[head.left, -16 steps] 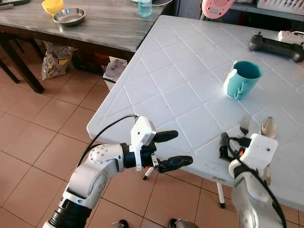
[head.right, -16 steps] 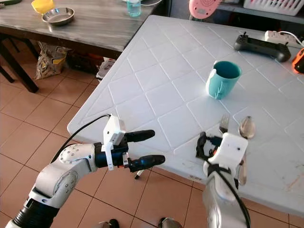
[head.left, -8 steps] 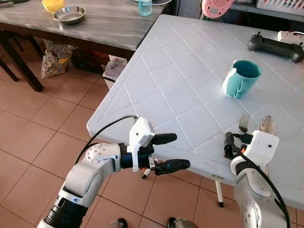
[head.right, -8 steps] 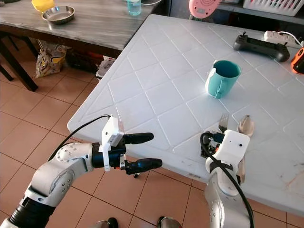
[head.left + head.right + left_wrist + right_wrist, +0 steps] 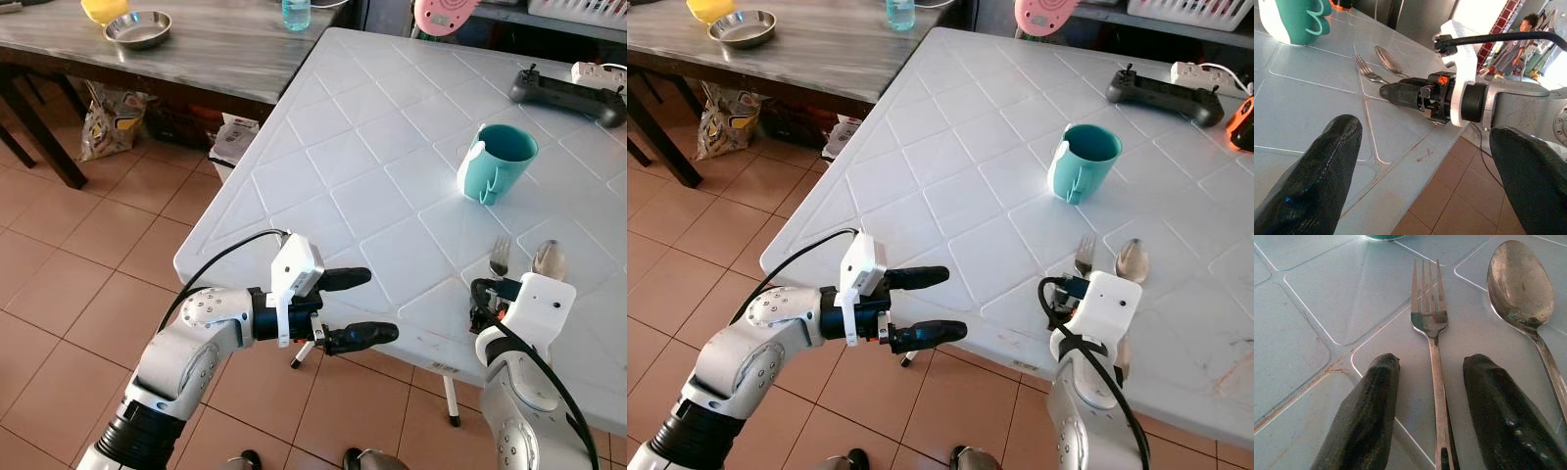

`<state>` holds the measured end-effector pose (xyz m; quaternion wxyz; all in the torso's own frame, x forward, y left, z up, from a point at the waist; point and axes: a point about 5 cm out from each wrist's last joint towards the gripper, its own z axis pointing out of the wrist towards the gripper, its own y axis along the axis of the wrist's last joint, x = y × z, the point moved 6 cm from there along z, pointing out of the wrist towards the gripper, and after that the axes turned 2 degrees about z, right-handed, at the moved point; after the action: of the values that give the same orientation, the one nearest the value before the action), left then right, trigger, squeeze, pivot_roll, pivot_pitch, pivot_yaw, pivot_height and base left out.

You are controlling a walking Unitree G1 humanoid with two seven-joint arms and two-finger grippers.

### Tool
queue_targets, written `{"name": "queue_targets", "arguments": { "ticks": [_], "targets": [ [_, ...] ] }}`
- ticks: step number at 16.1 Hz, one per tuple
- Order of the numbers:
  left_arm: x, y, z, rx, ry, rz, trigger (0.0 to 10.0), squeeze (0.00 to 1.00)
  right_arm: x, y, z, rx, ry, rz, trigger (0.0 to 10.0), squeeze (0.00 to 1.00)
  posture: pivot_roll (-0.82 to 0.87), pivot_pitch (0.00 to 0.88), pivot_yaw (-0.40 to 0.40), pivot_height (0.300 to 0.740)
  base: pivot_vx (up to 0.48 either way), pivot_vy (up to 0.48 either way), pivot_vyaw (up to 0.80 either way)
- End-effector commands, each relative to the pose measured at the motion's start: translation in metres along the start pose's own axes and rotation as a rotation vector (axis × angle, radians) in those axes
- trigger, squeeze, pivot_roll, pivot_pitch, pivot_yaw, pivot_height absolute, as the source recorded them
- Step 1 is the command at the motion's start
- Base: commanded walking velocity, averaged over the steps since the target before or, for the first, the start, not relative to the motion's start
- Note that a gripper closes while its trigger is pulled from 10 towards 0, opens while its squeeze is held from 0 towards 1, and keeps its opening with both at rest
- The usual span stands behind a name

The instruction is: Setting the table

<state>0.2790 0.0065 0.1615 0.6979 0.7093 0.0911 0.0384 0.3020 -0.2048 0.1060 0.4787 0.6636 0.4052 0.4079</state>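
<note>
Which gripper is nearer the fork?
The right. The right gripper sits over the fork, one open finger on each side of its handle. The left gripper, also open, hovers off the table's near edge, well to the fork's left.

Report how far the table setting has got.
Laid out: the teal mug, fork and spoon lie on the white table, fork beside spoon. In hand: the right gripper is open, fingers either side of the fork handle, not gripping. The left gripper hovers open off the table edge. No plate seen.
</note>
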Motion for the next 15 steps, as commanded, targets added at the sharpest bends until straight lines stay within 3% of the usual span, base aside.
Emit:
{"name": "queue_targets", "arguments": {
  "ticks": [1,9,15],
  "targets": [
    [-0.002,0.002,0.001,-0.001,-0.014,0.014,10.0,0.0,0.007,-0.045,-0.006,0.186,0.026,0.001,0.0,0.0,0.01,0.199,0.007,0.74,0.0,0.0,0.0],
    [-0.002,0.001,0.003,-0.003,-0.011,0.015,10.0,0.0,0.006,-0.049,-0.007,0.212,0.031,-0.002,0.0,0.0,0.0,0.199,0.003,0.74,0.0,0.0,0.0],
    [-0.001,0.0,0.004,0.0,-0.017,0.015,10.0,0.0,-0.009,-0.049,-0.007,0.197,-0.032,0.021,0.0,0.0,0.0,0.196,0.01,0.74,0.0,0.0,0.0]
  ]
}}
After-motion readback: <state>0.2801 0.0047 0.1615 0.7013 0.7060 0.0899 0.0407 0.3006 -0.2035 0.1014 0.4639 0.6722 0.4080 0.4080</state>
